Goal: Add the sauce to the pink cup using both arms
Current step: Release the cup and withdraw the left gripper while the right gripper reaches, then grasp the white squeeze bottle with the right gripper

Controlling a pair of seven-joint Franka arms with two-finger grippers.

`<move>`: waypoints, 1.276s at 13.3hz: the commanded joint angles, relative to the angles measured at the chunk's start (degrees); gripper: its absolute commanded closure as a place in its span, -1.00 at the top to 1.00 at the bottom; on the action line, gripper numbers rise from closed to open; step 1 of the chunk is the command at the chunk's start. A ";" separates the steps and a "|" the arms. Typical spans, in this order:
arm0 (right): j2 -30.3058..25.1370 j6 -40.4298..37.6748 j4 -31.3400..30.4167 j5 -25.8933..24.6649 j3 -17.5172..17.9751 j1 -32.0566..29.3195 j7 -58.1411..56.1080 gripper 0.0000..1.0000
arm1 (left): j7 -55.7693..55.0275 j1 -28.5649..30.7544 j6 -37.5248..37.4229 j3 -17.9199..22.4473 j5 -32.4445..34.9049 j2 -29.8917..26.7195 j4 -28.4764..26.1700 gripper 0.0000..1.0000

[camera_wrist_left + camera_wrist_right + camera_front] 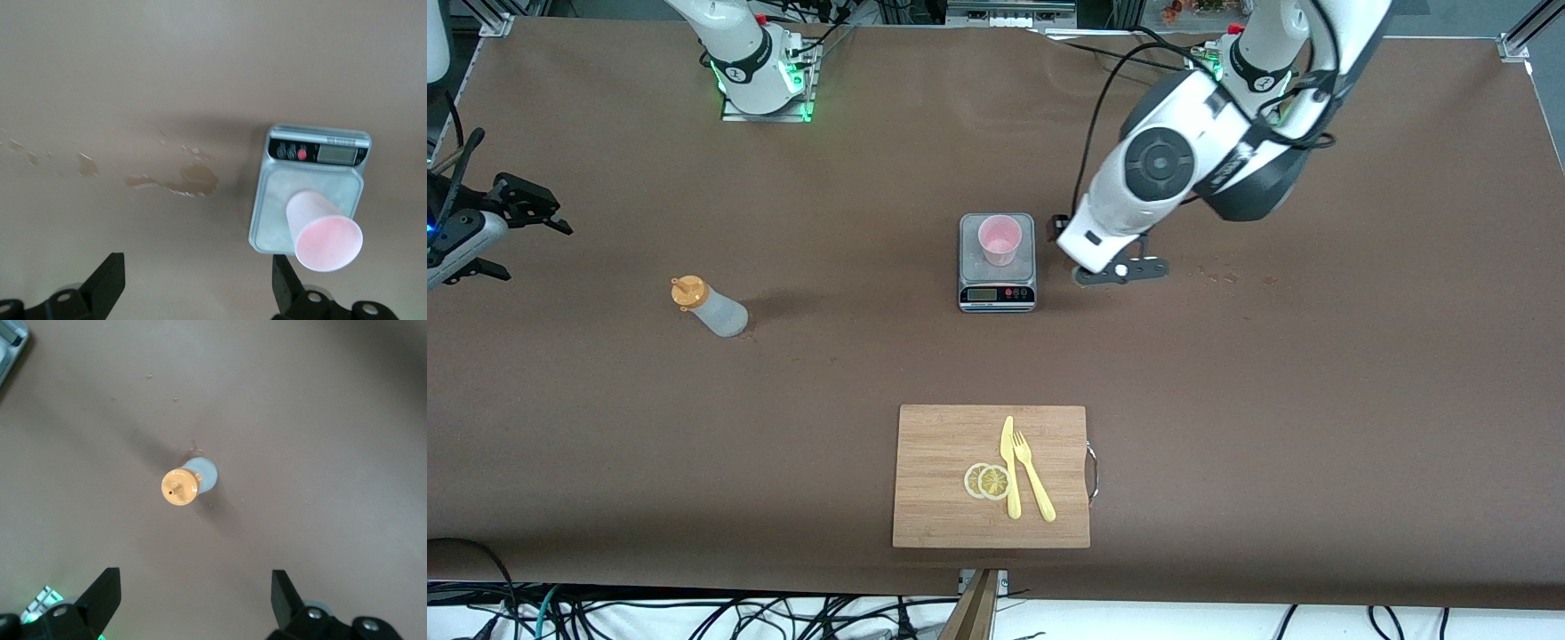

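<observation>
Overhead, both claws gape empty: left claw [1116,269] and right claw [511,233] above stained brown table [1227,356].

Matt brown table [1227,400] w/ glossy stains, wood-grain board [943,480], translucent plastic sauce [710,307], matt pink cup [999,240].

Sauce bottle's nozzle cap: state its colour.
Orange, on the sauce bottle; the right wrist view shows it best, looking straight down on it.

A brown-covered table [1316,400] fills the room's view, with what look like cables [720,613] on the floor.
</observation>
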 commanded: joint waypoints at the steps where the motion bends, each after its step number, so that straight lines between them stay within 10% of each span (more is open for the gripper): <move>1: 1.31 1.80 -1.19 3.48 0.88 -3.38 -10.59 1.00 | 4.11 5.19 -4.99 -0.07 0.82 -1.89 2.96 0.95; 11: 13.07 1.11 -3.21 23.31 0.70 -17.87 -57.07 1.00 | 21.78 32.52 -7.57 0.20 1.17 -4.26 6.32 0.94; 17: 23.72 -5.65 -3.39 39.68 -2.46 -20.09 -77.75 1.00 | 28.46 37.29 -10.82 0.98 1.08 -10.50 6.23 0.97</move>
